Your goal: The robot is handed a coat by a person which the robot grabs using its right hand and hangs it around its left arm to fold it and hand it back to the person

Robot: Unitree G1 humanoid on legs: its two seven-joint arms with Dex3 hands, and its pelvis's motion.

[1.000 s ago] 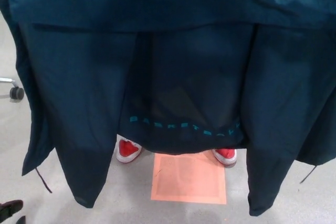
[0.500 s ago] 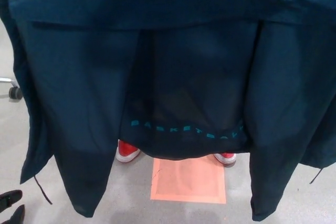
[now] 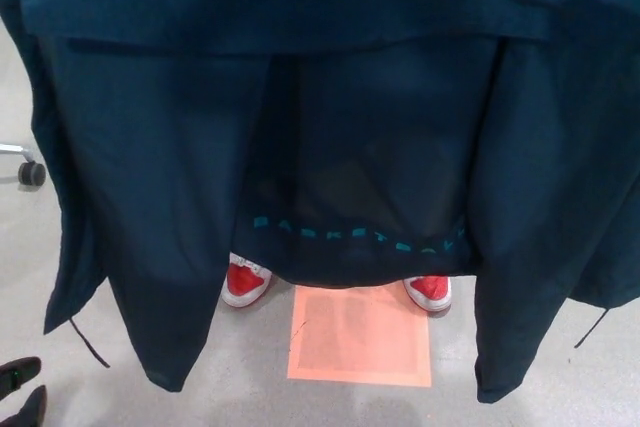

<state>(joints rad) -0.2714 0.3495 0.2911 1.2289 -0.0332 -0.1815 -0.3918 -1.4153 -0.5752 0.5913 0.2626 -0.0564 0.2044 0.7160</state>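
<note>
Teal coat [image 3: 330, 127] hangs spread across the whole view, hem above red shoes [image 3: 245, 282] and an orange square [image 3: 360, 342] on the floor [image 3: 250, 382]. Only the left hand's fingertips show, at the lower left; the fingers' state cannot be told.

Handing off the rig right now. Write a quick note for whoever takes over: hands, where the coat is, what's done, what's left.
Left hand: partly in view at the lower left, clear of the coat. Right hand: not in view.
Coat: hangs unfolded, spread across almost the whole head view; what holds its top edge is out of frame.
Person: red shoes show under the hem, at the orange floor square.
Done: cannot confirm the grab from this view.
Left: draping over the left arm, folding, handing back.
</note>
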